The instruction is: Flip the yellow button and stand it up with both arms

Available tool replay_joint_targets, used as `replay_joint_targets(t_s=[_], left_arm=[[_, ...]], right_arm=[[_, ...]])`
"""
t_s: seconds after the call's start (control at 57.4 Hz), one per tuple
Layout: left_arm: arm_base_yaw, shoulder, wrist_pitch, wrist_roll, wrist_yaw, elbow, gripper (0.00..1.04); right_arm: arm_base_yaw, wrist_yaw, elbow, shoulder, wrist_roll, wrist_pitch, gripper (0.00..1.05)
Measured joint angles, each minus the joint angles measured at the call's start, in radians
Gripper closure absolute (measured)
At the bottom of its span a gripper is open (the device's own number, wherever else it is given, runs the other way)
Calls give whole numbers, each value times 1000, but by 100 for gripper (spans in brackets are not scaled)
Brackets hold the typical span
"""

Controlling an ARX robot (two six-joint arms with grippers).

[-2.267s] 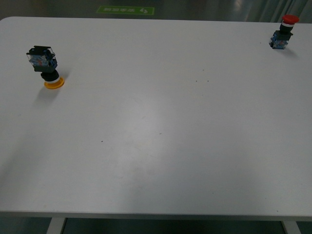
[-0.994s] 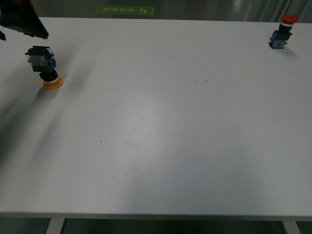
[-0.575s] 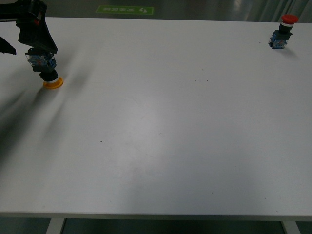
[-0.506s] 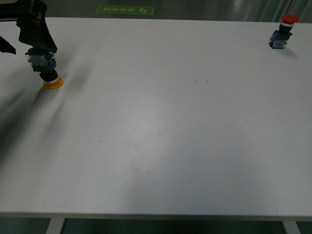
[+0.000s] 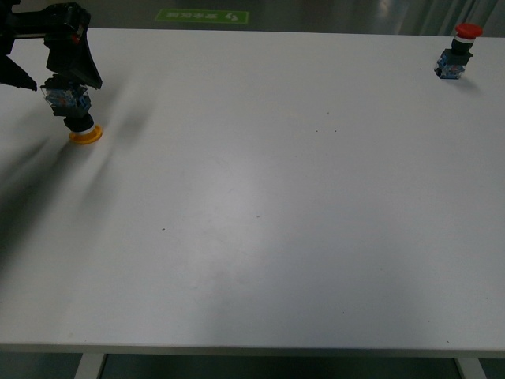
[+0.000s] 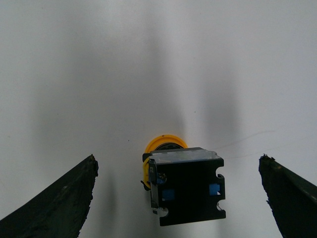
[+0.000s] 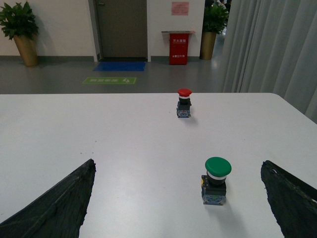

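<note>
Yellow button [image 6: 185, 186] sits cap-down between the wide-open left jaws — centre on its block body, close squarely.

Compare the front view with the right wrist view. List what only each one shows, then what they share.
Only the front view: the yellow button, standing cap-down at the table's far left, with the open left gripper over it.
Only the right wrist view: a green button standing cap-up, the right gripper, open, plus a door and potted plants beyond.
Both: the red button standing cap-up, the white table, and a green floor sign.
</note>
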Motion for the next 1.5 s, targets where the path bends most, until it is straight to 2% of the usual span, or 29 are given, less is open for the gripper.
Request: replay_joint_targets(t_s=[0.244,0.436,0.61,0.732,0.854,1.011,1.133,1.308,1.5], left_arm=[[-5,14,-10,-5,-13,17,8],[-6,15,-16,-7,-16,19,47],[-7,16,-19,-14,-16,20,68],[-7,16,-19,-29,3,20,70],[-5,12,7,-91,96,8,70],[-38,-34,158,-332,389,-45,70],[-147,-68,379,-576,558,-66,70],[-295,-65,622,-804,609,-65,70],[-402,-40,863,-1020,631,-40,70]], right_arm=[[0,0,0,0,0,0,7],[0,0,0,0,0,0,7],[0,0,0,0,0,0,7],[0,0,0,0,0,0,7],[0,0,0,0,0,0,7],[0,0,0,0,0,0,7],[0,0,0,0,0,0,7],[0,0,0,0,0,0,7],[0,0,0,0,0,0,7]])
